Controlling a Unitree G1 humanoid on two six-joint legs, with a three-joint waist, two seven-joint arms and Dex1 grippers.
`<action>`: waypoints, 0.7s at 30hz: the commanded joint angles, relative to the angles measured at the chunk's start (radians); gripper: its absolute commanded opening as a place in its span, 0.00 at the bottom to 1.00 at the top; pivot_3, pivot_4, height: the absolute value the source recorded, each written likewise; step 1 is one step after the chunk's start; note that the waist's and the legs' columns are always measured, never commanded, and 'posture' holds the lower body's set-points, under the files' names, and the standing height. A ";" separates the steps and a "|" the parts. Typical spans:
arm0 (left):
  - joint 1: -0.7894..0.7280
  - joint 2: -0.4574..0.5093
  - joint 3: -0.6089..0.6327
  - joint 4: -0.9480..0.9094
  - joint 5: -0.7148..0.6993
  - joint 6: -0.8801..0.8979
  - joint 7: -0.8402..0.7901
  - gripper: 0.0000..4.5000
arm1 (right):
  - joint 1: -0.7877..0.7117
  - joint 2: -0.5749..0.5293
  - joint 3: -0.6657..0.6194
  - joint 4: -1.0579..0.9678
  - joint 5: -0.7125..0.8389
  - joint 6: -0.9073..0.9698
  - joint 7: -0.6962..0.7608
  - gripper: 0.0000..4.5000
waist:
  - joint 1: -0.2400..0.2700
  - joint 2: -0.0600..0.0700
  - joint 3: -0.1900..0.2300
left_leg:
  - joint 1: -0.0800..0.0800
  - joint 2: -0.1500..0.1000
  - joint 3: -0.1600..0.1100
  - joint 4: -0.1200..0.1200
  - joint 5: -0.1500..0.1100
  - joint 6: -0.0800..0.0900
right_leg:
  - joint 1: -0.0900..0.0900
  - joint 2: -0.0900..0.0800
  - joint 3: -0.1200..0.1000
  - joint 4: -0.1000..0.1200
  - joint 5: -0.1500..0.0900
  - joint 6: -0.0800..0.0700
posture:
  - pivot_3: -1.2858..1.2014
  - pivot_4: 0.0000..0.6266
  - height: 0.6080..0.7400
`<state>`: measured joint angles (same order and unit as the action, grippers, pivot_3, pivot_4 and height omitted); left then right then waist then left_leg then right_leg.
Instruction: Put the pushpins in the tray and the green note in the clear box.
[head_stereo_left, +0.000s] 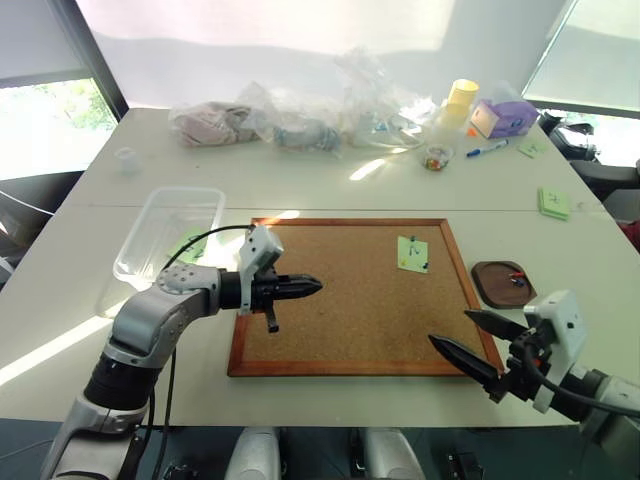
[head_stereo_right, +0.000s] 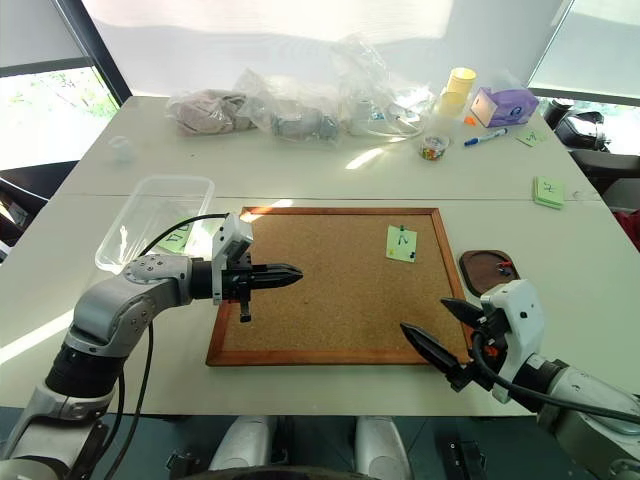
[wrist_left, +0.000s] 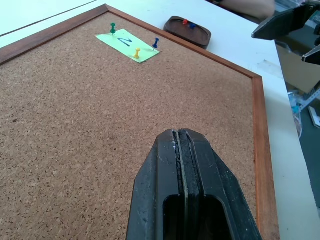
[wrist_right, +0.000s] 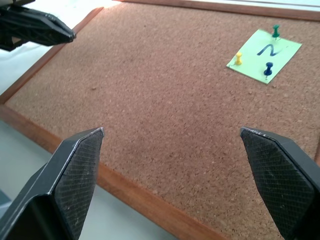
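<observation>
The green note (wrist_left: 128, 42) is a small light green square with one dark squiggle like a "2", stuck flat on the cork board (head_stereo_left: 350, 300) by three pushpins (wrist_left: 137, 52), one green, one yellow and one blue. It lies far out past the tip of the left gripper (head_stereo_left: 308, 287), which is squeezed tight with nothing in it, and across the board from the right gripper (head_stereo_left: 470, 338), whose two fingers are spread wide apart over the board's near edge. The little brown tray (head_stereo_left: 503, 283) with a red pin and a blue pin inside sits just past the right gripper, and the clear box (head_stereo_left: 170, 232) sits behind the left gripper, beside its arm.
</observation>
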<state>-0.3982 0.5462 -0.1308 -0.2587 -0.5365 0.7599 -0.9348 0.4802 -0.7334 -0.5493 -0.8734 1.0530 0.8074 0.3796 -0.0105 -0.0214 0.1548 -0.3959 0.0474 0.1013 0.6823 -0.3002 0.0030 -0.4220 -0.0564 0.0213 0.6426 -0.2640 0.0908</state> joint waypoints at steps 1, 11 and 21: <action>-0.021 -0.002 0.020 -0.017 0.004 -0.016 0.026 0.00 | -0.020 0.001 0.012 -0.037 0.018 -0.018 -0.025 1.00 | 0.000 0.000 0.000 | 0.000 0.000 0.000 0.000 0.000 0.000 | 0.000 0.000 0.000 0.000 0.000 0.000 | 0.52 0.24 0.98; -0.030 0.006 0.025 -0.026 -0.016 -0.004 0.039 0.00 | -0.035 -0.002 0.035 -0.037 0.034 -0.025 -0.062 1.00 | 0.000 0.000 0.000 | 0.000 0.000 0.000 0.000 0.000 0.000 | 0.000 0.000 0.000 0.000 0.000 0.000 | 0.52 0.24 0.98; -0.160 -0.014 0.029 0.036 -0.003 -0.009 0.057 0.00 | -0.166 -0.021 0.040 0.035 0.075 -0.004 -0.152 1.00 | 0.000 -0.001 0.000 | -0.001 0.000 0.000 0.000 0.000 0.000 | 0.000 0.000 0.000 -0.001 0.000 0.000 | 0.52 0.24 0.98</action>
<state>-0.5292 0.5318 -0.1242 -0.2248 -0.5320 0.7573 -0.8668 0.3384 -0.7472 -0.4976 -0.8400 1.1014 0.8094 0.2462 -0.0103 -0.0220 0.1551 -0.3966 0.0470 0.1012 0.6823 -0.3002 0.0030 -0.4221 -0.0562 0.0211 0.6420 -0.2640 0.0909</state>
